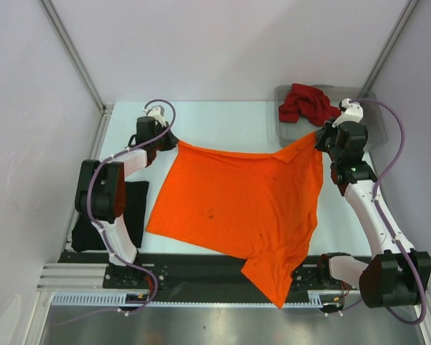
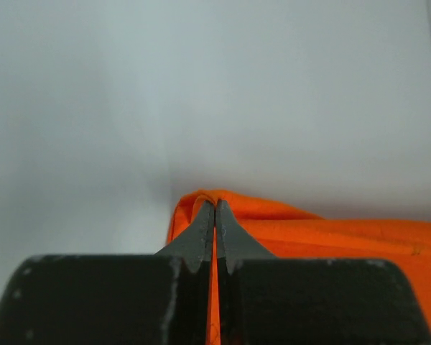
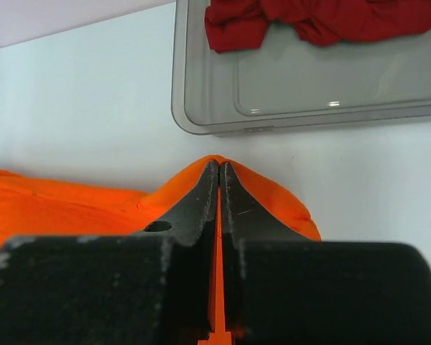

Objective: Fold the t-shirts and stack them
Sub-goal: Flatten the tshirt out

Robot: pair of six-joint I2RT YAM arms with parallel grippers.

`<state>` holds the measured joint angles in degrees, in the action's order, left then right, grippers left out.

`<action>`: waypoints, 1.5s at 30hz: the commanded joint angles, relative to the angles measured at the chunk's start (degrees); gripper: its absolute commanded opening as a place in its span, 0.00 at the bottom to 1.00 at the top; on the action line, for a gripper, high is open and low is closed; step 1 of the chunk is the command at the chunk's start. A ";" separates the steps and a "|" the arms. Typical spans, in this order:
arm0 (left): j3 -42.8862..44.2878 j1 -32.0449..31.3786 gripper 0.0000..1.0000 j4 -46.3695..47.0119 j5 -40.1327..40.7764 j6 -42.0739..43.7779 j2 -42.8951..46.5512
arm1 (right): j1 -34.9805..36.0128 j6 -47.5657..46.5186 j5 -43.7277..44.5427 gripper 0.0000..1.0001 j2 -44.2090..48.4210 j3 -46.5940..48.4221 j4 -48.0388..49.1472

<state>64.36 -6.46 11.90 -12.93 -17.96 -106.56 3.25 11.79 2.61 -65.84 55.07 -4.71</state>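
The orange t-shirt (image 1: 244, 208) is spread over the middle of the table, its lower part hanging over the near edge. My left gripper (image 1: 174, 141) is shut on its far left corner; the wrist view shows orange cloth (image 2: 330, 233) pinched between the jaws (image 2: 215, 205). My right gripper (image 1: 320, 136) is shut on its far right corner, cloth (image 3: 72, 205) wrapped round the jaws (image 3: 220, 167). The dark red t-shirt (image 1: 307, 103) lies crumpled in the tray and also shows in the right wrist view (image 3: 323, 20). The black t-shirt (image 1: 129, 212) lies at the left edge under my left arm.
A clear grey plastic tray (image 1: 373, 129) stands at the far right corner, just beyond my right gripper; its near rim (image 3: 309, 122) shows in the right wrist view. Grey walls enclose the table on three sides.
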 commanded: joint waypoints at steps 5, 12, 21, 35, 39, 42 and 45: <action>3.76 0.83 0.00 3.23 -1.06 1.61 1.44 | -0.26 -0.02 1.17 0.00 1.86 0.30 2.52; 4.72 2.77 0.00 -2.05 -0.52 0.47 7.15 | -0.26 -1.16 2.92 0.00 3.70 2.93 -3.02; 15.60 1.98 0.00 -9.08 -5.44 -4.54 24.54 | -0.43 2.26 1.08 0.00 6.43 18.48 -8.12; 29.05 0.83 0.00 -22.26 -0.89 0.98 59.62 | -0.35 5.26 -4.10 0.00 28.04 31.85 -9.09; 32.93 0.13 0.00 -26.05 4.66 4.23 64.98 | -0.26 3.59 -5.42 0.00 31.56 35.98 -11.81; 36.01 -0.75 0.00 -27.89 7.82 6.26 67.01 | 1.76 3.15 -4.37 0.00 32.88 38.09 -12.60; 37.94 -1.80 0.00 -28.16 9.84 8.02 67.19 | 2.20 2.97 -4.54 0.00 32.89 40.46 -13.22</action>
<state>101.86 -7.33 -11.94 -8.25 -13.85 -37.39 4.86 15.79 -2.02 -31.70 94.48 -16.21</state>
